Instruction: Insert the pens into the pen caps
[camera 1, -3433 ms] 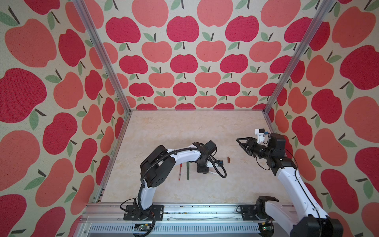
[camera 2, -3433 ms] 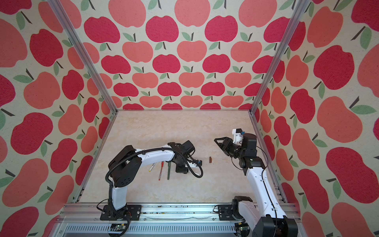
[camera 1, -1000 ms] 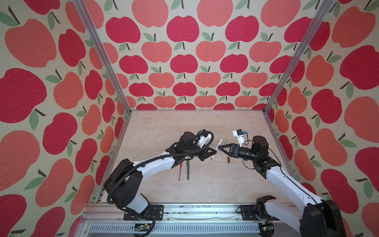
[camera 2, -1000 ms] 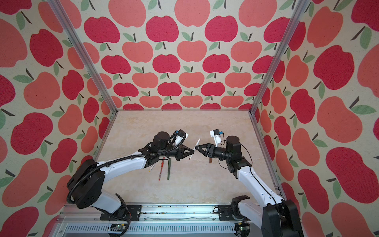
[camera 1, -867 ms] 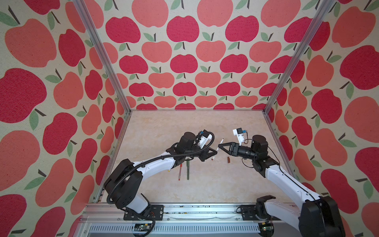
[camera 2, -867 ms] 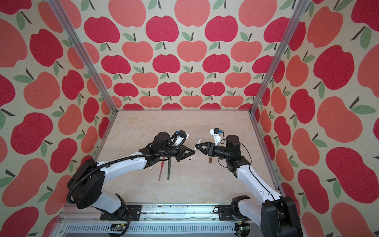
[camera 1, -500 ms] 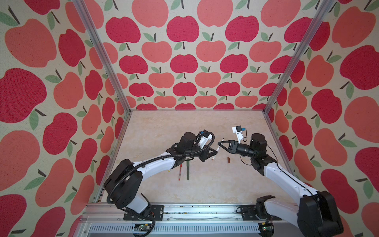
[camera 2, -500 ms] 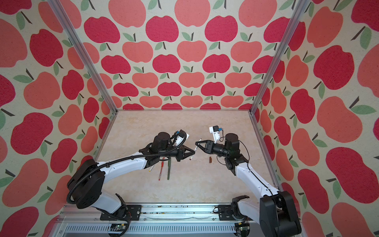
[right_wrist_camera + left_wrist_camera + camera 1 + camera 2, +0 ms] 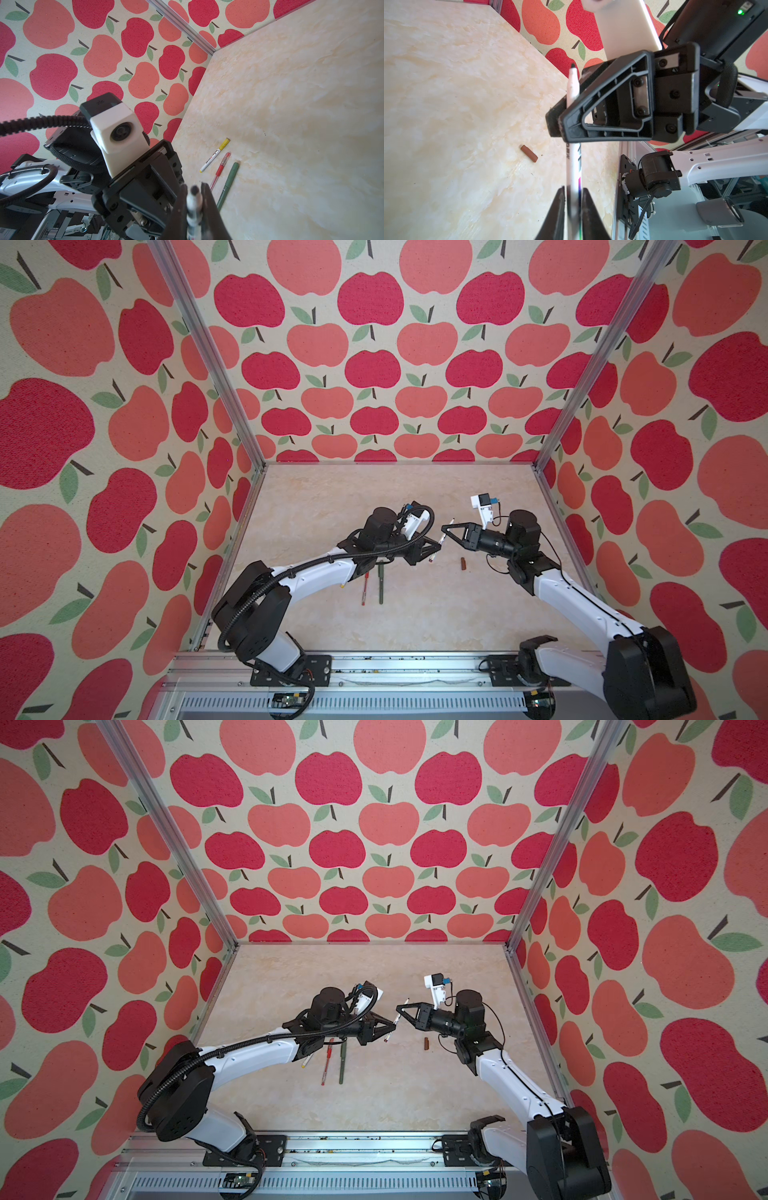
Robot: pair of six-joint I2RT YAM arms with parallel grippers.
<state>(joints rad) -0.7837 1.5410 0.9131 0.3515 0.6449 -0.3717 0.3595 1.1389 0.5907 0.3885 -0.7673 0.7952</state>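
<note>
Dark print on the white pen [image 9: 573, 166] is too blurred to read. The right gripper [image 9: 194, 190] pinches this pen in mid-air. The left gripper [image 9: 572, 193] has a finger on each side of it, but I cannot tell whether it is gripping. The brown cap [image 9: 463, 563] lies on the table [image 9: 332, 497], well apart from the yellow-ended pen [image 9: 215, 154], red pen [image 9: 220, 170] and green pen [image 9: 228, 182].

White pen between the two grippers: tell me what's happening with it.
The white pen with the dark tip hangs in the air between both arms. The right gripper is clamped near its tip; the left gripper flanks its other end, grip unclear. The brown cap lies alone on the table, not yet fitted. The yellow-ended pen, red pen and green pen lie side by side.
</note>
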